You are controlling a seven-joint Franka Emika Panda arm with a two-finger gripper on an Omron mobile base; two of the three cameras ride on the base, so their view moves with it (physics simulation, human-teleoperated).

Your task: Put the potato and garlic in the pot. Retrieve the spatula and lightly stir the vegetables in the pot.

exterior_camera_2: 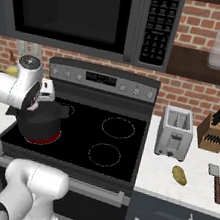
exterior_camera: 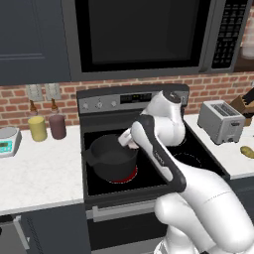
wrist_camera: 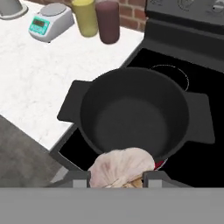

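The garlic (wrist_camera: 120, 168), a pale pinkish-white bulb, sits between my fingertips in the hand view. My gripper (wrist_camera: 117, 178) is shut on it, just above the near rim of the pot (wrist_camera: 131, 118). The dark pot is empty and stands on the front left burner (exterior_camera: 111, 158), which glows red under it. In the left base view my gripper (exterior_camera: 127, 141) hangs over the pot's right edge. The yellowish-tan potato (exterior_camera_2: 179, 175) lies on the right counter, and the spatula (exterior_camera_2: 215, 181) lies flat beside it, further right.
A toaster (exterior_camera_2: 175, 132) and a knife block (exterior_camera_2: 215, 130) stand on the right counter. On the left counter are a kitchen scale (wrist_camera: 50, 22), a yellow canister (wrist_camera: 85, 17) and a maroon canister (wrist_camera: 108, 21). A microwave (exterior_camera: 144, 34) hangs above the stove.
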